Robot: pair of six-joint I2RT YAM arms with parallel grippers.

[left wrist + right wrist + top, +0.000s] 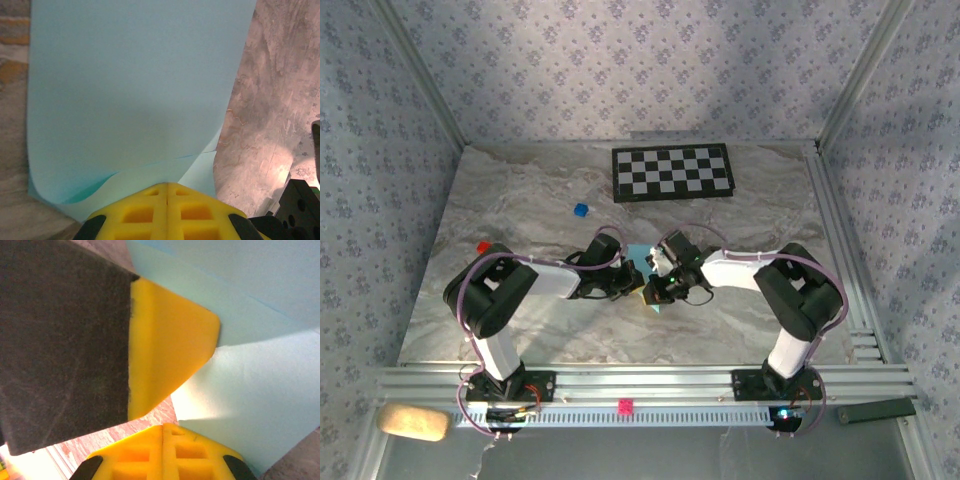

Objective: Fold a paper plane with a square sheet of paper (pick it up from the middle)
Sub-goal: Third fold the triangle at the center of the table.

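on the near rail a small pink block point(623, 406) sits between the two arm bases, at 6 o'clock from the marble-patterned table point(770, 210). at the table's centre the left gripper point(636, 291) and right gripper point(657, 287) meet tip to tip over the light-blue sheet of paper point(640, 260), already creased into layers. seen from the left wrist, the left gripper point(167, 186) has its yellow jaws pressed together with no gap, tips at the near edge of the sheet of paper point(130, 90), which stretches away toward 12 o'clock; whether a layer is nipped cannot be told. the right gripper point(163, 427) is likewise fully closed, its tips beside the paper's corner point(260, 380). a red block point(483, 246) lies at 9 o'clock, a small blue cube point(581, 210) at 11 o'clock, and a checkerboard point(672, 172) at 12 o'clock by the far wall.
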